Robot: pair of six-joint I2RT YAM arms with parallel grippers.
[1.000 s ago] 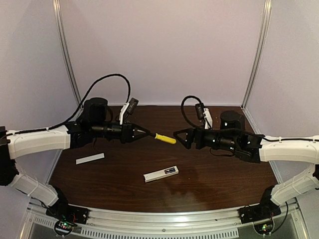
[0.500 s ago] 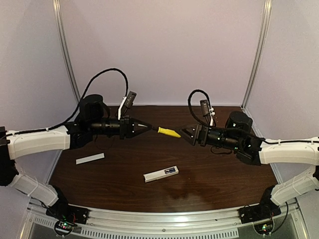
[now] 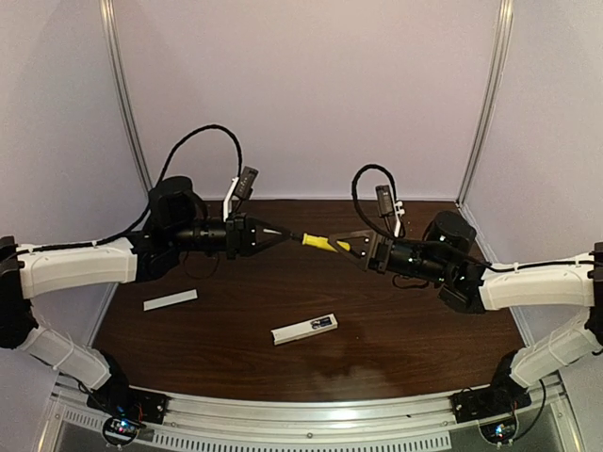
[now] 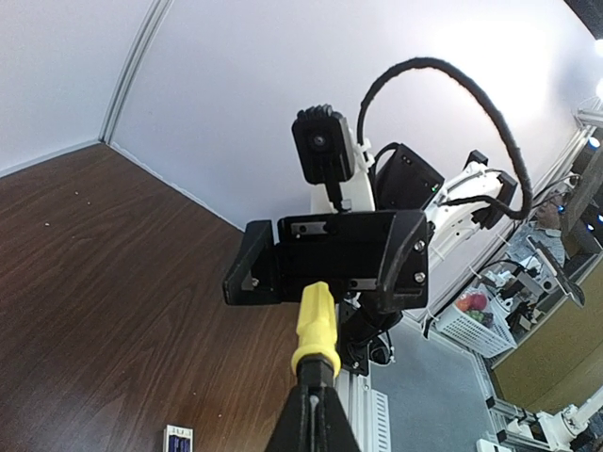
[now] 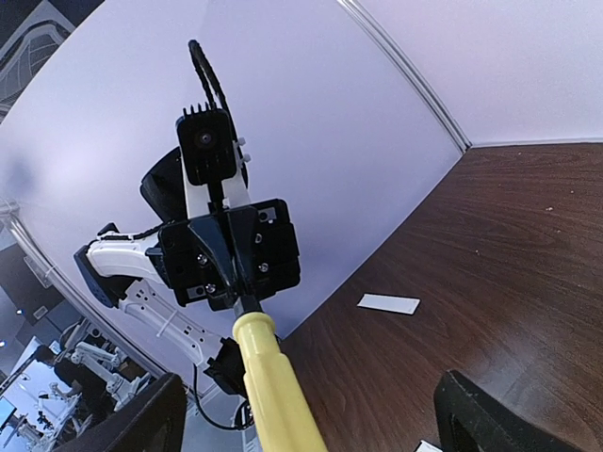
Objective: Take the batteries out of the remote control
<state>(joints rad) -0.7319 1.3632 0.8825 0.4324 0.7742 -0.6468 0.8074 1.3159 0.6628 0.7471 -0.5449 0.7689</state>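
Note:
The white remote control [image 3: 301, 330] lies on the brown table [image 3: 415, 330], with blue batteries [image 3: 322, 324] showing in its open right end. In the left wrist view only its corner [image 4: 178, 439] shows. My left gripper [image 3: 279, 237] [image 4: 317, 395] is shut on the dark shaft of a yellow-handled screwdriver [image 3: 320, 242] [image 4: 317, 325], held level above the table. My right gripper [image 3: 341, 243] [image 5: 311, 405] is open, and its fingers [image 5: 141, 424] stand wide on both sides of the yellow handle [image 5: 273, 386] without touching it.
The flat white cover strip [image 3: 171, 300] [image 5: 388, 303] lies on the table's left side. Lilac walls with metal corner posts [image 3: 127, 104] close in the back and sides. A metal rail [image 3: 301, 419] runs along the near edge.
My right gripper has moved left until its open jaws straddle the yellow handle. The left gripper has lifted the screwdriver slightly up and back. The remote and cover have not moved.

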